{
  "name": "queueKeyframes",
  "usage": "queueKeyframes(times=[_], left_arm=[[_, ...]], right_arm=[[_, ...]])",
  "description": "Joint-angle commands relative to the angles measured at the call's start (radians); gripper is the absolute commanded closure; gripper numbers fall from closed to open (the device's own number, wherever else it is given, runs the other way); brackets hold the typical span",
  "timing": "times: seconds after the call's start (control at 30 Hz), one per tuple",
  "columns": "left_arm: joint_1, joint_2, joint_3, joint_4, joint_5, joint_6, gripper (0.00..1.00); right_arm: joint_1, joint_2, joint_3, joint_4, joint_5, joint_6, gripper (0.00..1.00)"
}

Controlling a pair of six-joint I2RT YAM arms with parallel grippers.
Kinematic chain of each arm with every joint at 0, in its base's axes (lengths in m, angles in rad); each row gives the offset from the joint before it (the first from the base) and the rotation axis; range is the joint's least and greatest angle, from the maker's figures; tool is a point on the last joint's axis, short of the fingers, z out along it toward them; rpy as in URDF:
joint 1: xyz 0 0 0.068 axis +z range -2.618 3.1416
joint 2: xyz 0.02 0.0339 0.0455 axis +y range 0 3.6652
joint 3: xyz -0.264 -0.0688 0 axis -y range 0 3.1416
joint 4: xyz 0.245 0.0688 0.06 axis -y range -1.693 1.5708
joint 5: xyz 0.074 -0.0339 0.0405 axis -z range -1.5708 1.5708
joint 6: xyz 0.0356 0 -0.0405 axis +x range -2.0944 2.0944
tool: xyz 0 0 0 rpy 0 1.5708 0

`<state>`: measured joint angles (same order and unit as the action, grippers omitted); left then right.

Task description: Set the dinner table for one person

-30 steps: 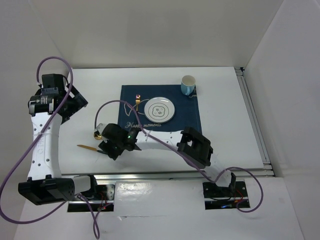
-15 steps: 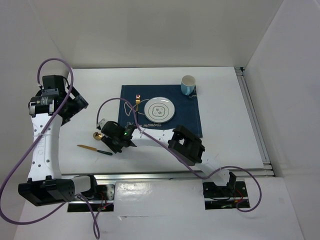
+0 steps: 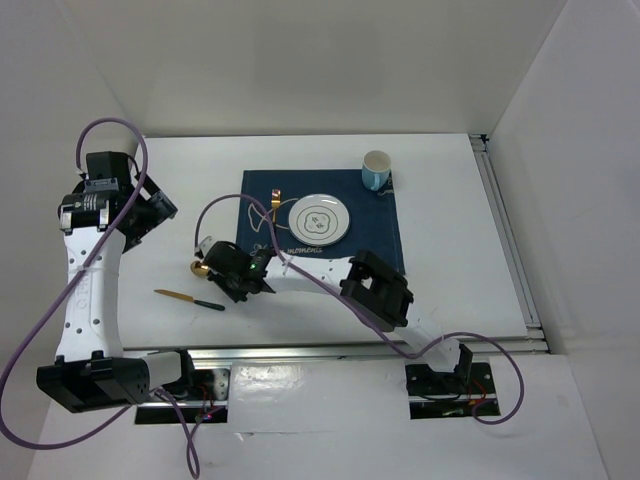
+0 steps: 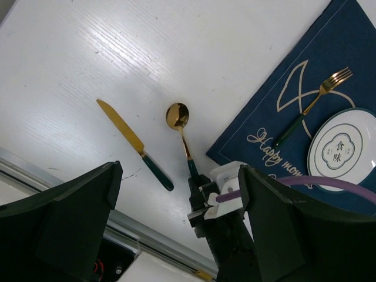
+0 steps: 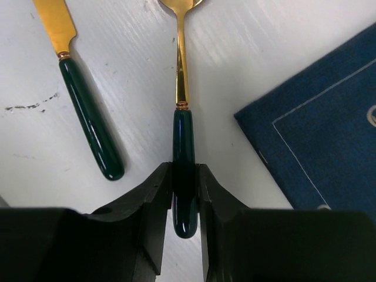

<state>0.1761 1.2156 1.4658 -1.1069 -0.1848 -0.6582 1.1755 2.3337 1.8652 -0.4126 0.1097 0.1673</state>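
Between the right jaws sits the dark green handle of the spoon point(image 5: 183, 141). They are shut narrow on it and press it from both sides. The spoon's gold bowl points away from them and lies on the white counter point(image 5: 247, 53). Just left of these jaws lies a knife point(image 5: 88, 117) with a gold blade and a green handle, apart from the spoon. To their right is the corner of a blue mat point(image 5: 323, 117). Farther off on the mat are a fork point(image 3: 273, 203), a white plate point(image 3: 320, 219) and a cup point(image 3: 376, 168). The left jaws are wide apart with nothing in them, up over the counter's left side, well apart from the spoon. Metal rails point(image 3: 300, 350) run along the counter's edges. White walls point(image 3: 300, 60) stand round it.
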Motion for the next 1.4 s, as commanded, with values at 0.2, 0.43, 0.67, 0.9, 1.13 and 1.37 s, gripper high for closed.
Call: queueKeyframes(times=[0.2,0.43,0.67,0.9,1.13,1.37], left_arm=[[0.006,-0.056,-0.05,0.031,0.022,-0.02,0.0],[-0.013,-0.077,-0.355,0.085,0.102,-0.13,0.0],[-0.061,-0.136,-0.631,0.197,0.146,-0.285,0.0],[-0.082,-0.097,-0.769,0.291,0.136,-0.359,0.02],[-0.093,-0.054,-0.825,0.375,0.114,-0.403,0.09],[-0.113,0.038,-0.834,0.433,0.123,-0.414,0.1]], right_arm=[[-0.121,-0.322,-0.06,-0.046,-0.081,0.141,0.96],[-0.336,-0.558,-0.328,-0.186,0.024,0.299,0.99],[-0.542,-0.775,-0.541,-0.238,0.042,0.348,0.99],[-0.711,-0.824,-0.642,-0.226,-0.004,0.327,0.99],[-0.81,-0.814,-0.693,-0.203,-0.036,0.317,0.99],[-0.843,-0.792,-0.751,-0.147,-0.045,0.317,0.99]])
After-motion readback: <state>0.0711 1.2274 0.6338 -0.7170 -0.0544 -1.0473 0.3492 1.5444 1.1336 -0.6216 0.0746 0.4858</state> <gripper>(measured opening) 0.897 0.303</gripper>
